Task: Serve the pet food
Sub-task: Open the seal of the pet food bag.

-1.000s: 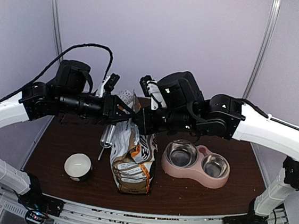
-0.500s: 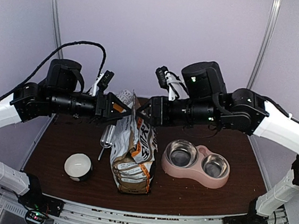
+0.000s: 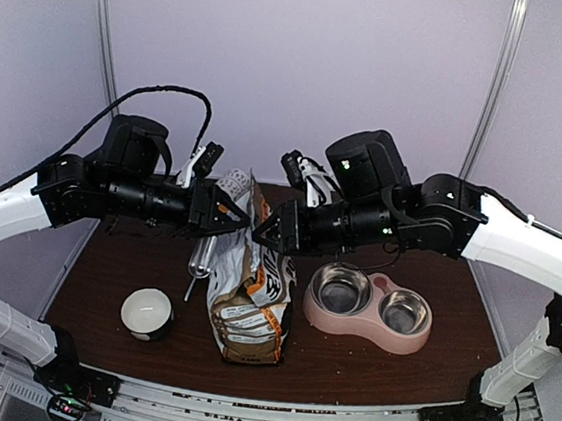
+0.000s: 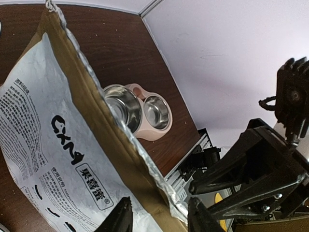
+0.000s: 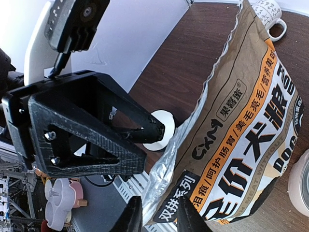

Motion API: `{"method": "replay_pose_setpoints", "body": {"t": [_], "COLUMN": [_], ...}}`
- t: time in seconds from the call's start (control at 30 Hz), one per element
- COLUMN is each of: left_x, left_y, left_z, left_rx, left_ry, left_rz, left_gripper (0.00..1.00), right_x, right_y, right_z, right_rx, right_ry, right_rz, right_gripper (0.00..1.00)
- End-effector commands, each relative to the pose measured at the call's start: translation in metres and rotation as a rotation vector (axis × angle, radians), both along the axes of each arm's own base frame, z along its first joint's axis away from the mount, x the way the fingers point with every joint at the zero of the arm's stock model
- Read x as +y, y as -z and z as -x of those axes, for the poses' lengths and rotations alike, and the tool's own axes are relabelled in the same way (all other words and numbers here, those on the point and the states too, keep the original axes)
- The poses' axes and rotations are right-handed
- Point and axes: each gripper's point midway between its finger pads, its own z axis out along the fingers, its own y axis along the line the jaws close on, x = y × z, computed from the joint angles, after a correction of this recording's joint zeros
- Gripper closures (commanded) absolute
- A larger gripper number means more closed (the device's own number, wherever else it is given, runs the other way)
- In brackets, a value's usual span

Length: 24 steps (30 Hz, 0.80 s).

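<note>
Brown kibble is nowhere on show. We judge that the pet food sits inside the bag (image 3: 248, 293), which stands upright mid-table with its foil mouth torn open. The left gripper (image 4: 159, 220) and right gripper (image 5: 158, 220) meet at that mouth from opposite sides. Each has its jaws partly apart astride a foil lip and clamps nothing that we can see. We think they are placed this way to pinch the lips and spread the opening. The pink double bowl (image 3: 369, 333) waits just right of the bag and looks empty. Fingertips only just show at the bottom of both wrist views, so contact is hard to judge, and the bag's interior is hidden throughout.
</note>
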Motion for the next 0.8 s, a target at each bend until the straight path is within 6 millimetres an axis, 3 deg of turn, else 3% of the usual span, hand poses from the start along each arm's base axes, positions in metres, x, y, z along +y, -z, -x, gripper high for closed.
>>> {"method": "replay_pose_setpoints", "body": {"t": [0.0,0.33,0.47,0.6,0.77], "left_x": [-0.001,0.001,0.001,0.001,0.004], "left_y": [-0.014,-0.012,-0.013,-0.013,-0.014], "left_z": [-0.002,-0.003,-0.003,-0.004,-0.014], "left_rx": [-0.032,-0.032,-0.034,-0.032,-0.029], "left_ry": [0.004,-0.003,-0.004,-0.013,-0.058], "left_rz": [0.031,0.027,0.029,0.029,0.035], "left_gripper": [0.59,0.62,0.62,0.62,0.61], "right_x": [0.006,0.016,0.017,0.017,0.017], "right_y": [-0.003,-0.001,0.002,0.002,0.002], "right_z": [-0.007,-0.017,-0.021,-0.022,-0.020], "right_rx": [0.023,0.026,0.027,0.023,0.021], "right_ry": [0.009,0.017,0.025,0.029,0.017], "right_rz": [-0.025,-0.035,-0.027,-0.028,-0.046], "right_gripper": [0.76,0.81,0.87,0.99,1.00]}}
